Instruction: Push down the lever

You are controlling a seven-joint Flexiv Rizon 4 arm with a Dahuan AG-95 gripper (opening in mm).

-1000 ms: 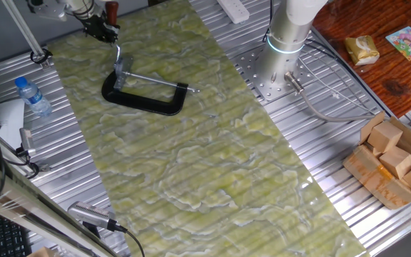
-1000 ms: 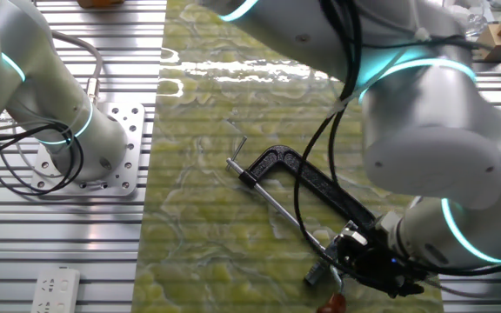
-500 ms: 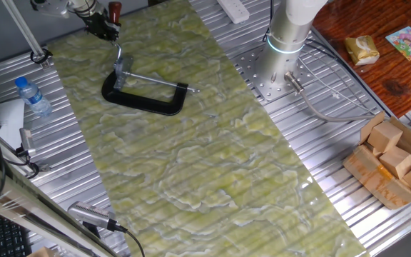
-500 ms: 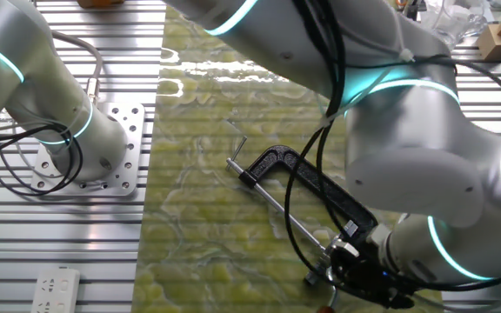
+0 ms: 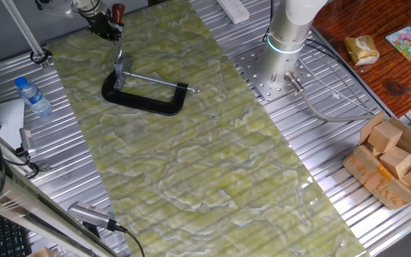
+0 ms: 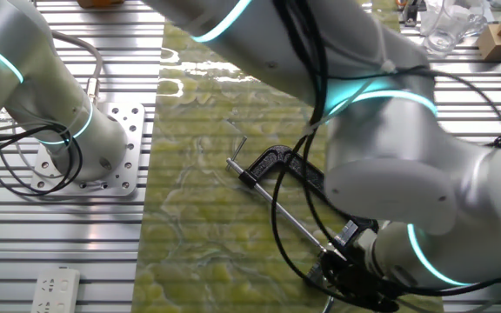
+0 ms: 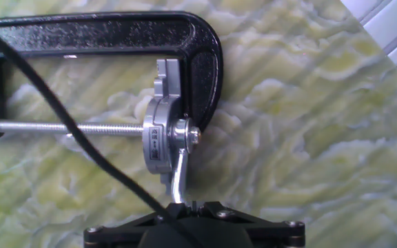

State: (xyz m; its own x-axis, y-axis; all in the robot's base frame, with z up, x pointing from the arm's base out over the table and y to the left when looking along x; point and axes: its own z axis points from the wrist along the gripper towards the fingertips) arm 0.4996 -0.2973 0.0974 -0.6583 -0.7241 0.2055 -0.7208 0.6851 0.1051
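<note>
A black C-clamp [image 5: 143, 98] lies on the green marbled mat [image 5: 212, 157] at the far left. The lever [image 7: 178, 172], a silver crank with a red-brown handle, sticks out of the small silver block [image 7: 161, 136] at the clamp's end, beside the long screw rod [image 7: 67, 127]. In the hand view its shaft meets the left fingertip of my gripper [image 7: 191, 205], whose jaws stand together, not around the lever. From one fixed view the gripper [image 5: 115, 36] sits beside the lever [image 5: 119, 53]. In the other fixed view the gripper [image 6: 342, 276] is low, largely hidden by the arm.
A water bottle [image 5: 33, 96] lies left of the mat. The arm's base [image 5: 287, 39] stands right of the mat, with a power strip [image 5: 235, 8] behind. A cardboard box of wooden blocks [image 5: 394, 160] sits far right. A second arm's base [image 6: 55, 122] shows in the other fixed view.
My gripper has shifted slightly toward the far edge of the table, still short of the lever's end. The arm's wrist has swung lower in the other fixed view. The clamp has not moved.
</note>
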